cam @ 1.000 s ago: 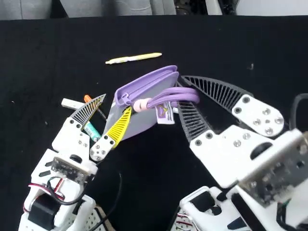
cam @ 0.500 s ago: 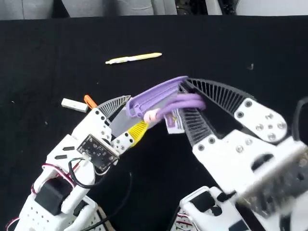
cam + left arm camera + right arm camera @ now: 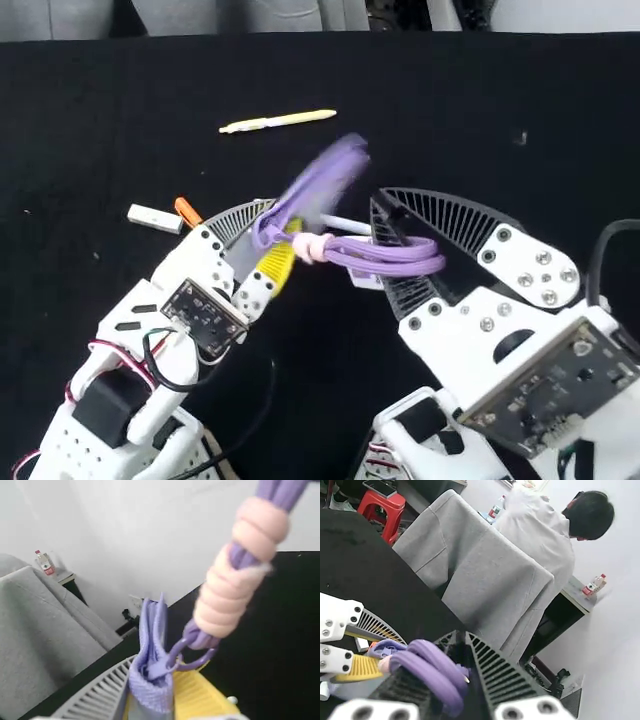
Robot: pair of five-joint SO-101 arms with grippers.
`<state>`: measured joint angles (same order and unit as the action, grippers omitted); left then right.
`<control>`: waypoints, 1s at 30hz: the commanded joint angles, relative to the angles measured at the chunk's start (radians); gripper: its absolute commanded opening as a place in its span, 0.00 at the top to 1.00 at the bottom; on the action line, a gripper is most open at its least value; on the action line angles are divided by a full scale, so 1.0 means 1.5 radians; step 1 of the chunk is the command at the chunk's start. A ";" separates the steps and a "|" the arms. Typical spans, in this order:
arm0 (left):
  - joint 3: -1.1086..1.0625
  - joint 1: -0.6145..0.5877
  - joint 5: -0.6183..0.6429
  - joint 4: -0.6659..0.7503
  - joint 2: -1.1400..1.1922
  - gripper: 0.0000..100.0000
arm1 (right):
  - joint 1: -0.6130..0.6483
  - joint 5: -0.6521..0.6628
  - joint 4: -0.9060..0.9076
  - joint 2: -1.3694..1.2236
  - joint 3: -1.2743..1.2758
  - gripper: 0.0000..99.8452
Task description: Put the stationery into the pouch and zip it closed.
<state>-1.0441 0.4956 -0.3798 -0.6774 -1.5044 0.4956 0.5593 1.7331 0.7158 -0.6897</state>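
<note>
Early in the task, with the pouch [image 3: 315, 190] held up off the surface [image 3: 500, 120] by the left gripper.
Clamped at its zip end by the left gripper [image 3: 272, 228] alone, the purple strap [image 3: 390, 255] only lying over a finger of the right gripper. Left to do, judging from here: fetch the yellow pen [image 3: 278, 121] well beyond the pouch, then the white eraser [image 3: 153, 216] and the orange item [image 3: 187, 211] near the pouch on the left gripper's side, put them in, draw the zip shut. Cannot tell if anything is inside already.

pouch [image 3: 325, 180] lilac | bead [image 3: 312, 246] pink | pen [image 3: 278, 121] yellow | table [image 3: 480, 110] black
</note>
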 commanded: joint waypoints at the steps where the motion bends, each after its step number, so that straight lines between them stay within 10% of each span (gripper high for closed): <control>1: 0.047 0.006 -0.005 0.013 0.002 0.95 | -0.028 0.005 0.003 -0.002 0.003 0.99; 12: 0.046 0.110 -0.005 0.011 -0.002 0.97 | -0.256 0.005 -0.196 -0.004 0.115 0.99; 30: 0.075 0.018 -0.002 -0.165 -0.216 0.97 | -0.468 0.004 -0.581 -0.004 0.482 0.99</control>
<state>-1.0027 0.5846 -0.3844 -0.8999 -1.7975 -0.1350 0.5562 0.9582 0.7035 0.0238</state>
